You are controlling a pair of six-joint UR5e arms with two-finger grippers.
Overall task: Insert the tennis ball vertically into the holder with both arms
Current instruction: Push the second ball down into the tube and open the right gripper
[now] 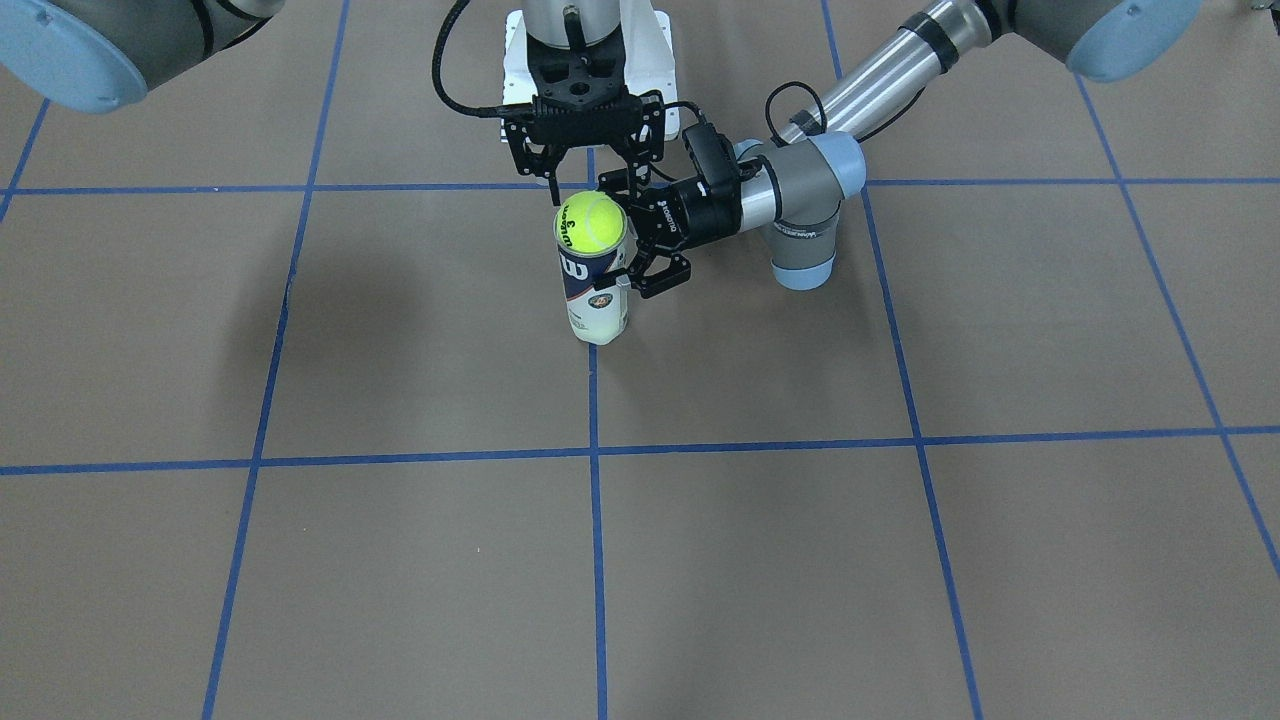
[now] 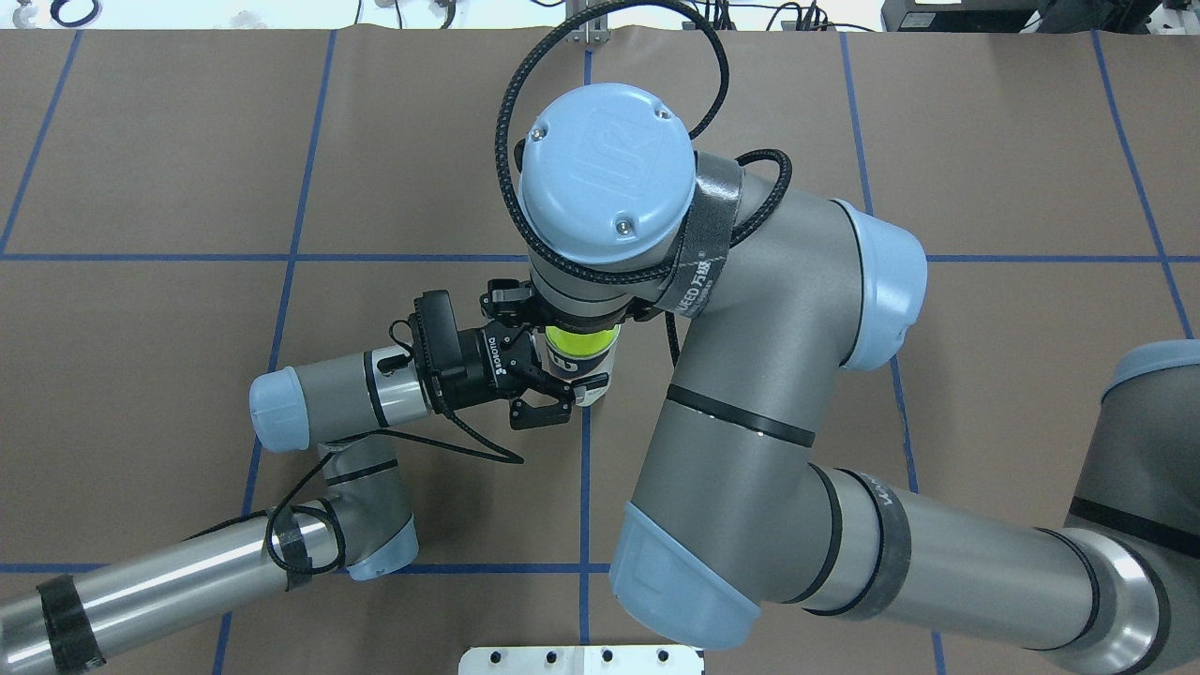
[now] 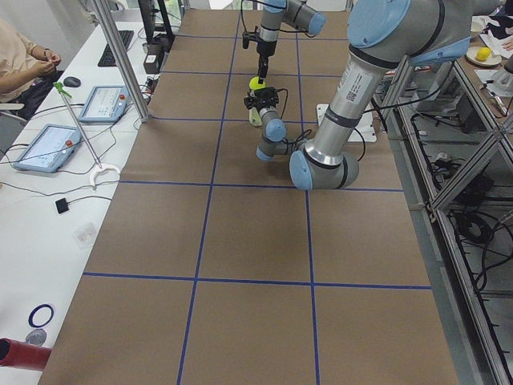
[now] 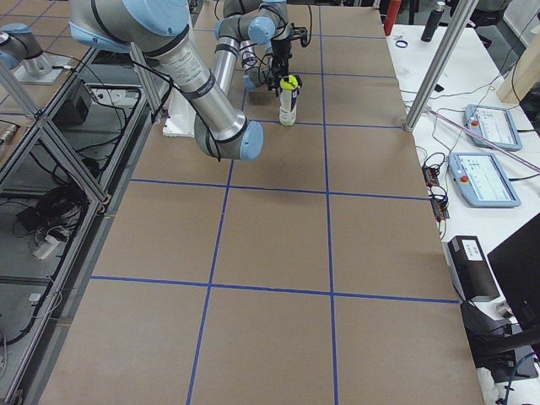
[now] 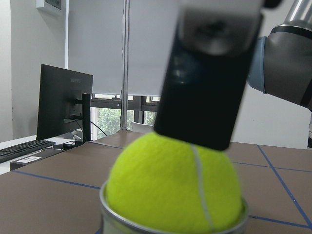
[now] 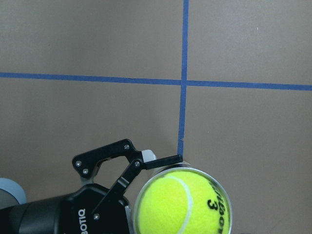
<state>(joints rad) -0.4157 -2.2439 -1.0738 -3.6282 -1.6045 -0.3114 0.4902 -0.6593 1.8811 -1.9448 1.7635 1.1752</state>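
Left gripper (image 1: 640,232), entering from centre-right of the front view, is open around the holder's upper wall. Right gripper (image 1: 585,165) hangs directly above, fingers spread apart. Tennis ball (image 1: 590,223) sits in the holder mouth, frame centre.

Robotics lab. Two industrial arms work over a bench (image 3: 256,233) covered in brown sheet gridded with blue tape (image 3: 212,184). Side desk holds teach pendants (image 3: 45,147), keyboard (image 3: 115,46), mouse (image 3: 72,81), loose cables. Aluminium frame posts (image 3: 120,56) and cable-filled racks (image 4: 51,194) flank the bench. Seated operator (image 3: 24,56) at the desk; monitor (image 5: 63,105) and blinds by a window.
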